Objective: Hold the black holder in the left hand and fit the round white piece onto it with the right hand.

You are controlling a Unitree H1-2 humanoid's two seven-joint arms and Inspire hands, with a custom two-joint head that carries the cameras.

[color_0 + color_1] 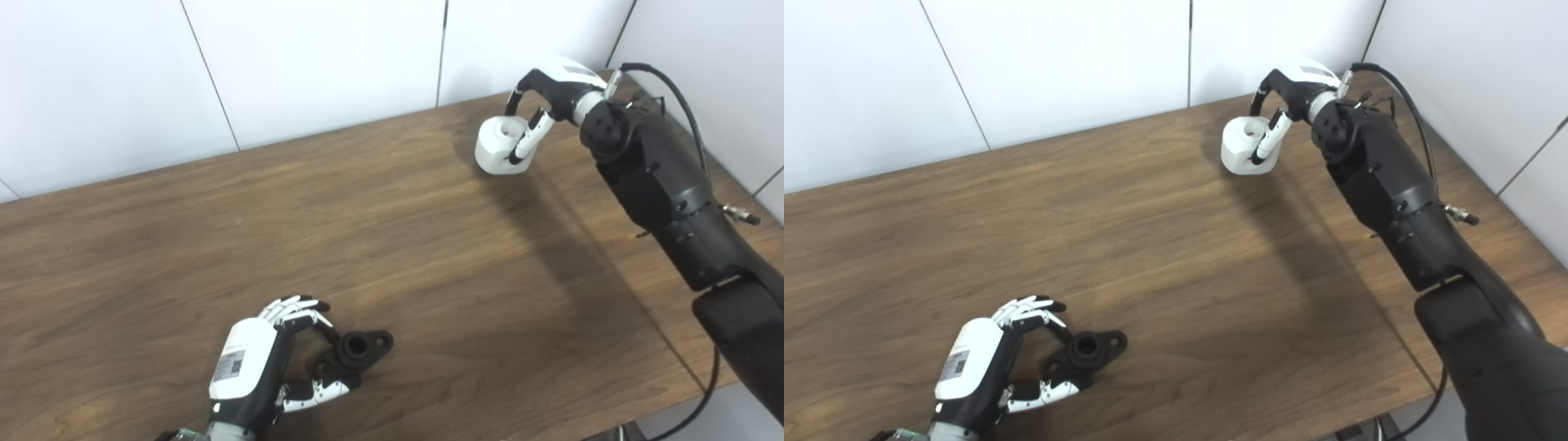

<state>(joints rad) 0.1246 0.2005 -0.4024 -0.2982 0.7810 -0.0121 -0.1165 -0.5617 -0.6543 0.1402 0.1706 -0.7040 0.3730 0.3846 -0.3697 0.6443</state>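
Observation:
The black holder [352,354] lies on the wooden table [380,245] near the front left, a flanged piece with a round socket on top. My left hand [269,361] is around its left end, fingers above and thumb below, touching it while it rests on the table. The round white piece [501,144], a short cylinder with a hole in its top, is at the far right. My right hand [539,110] is closed on it, fingers curled over its top and right side. I cannot tell whether it is lifted. Both also show in the right eye view: holder [1084,352], white piece [1244,146].
White wall panels stand close behind the table's far edge. The table's right edge runs to the right of my right forearm [667,190]. A black cable [686,104] loops above that arm. The right arm casts a long shadow [551,245] across the table.

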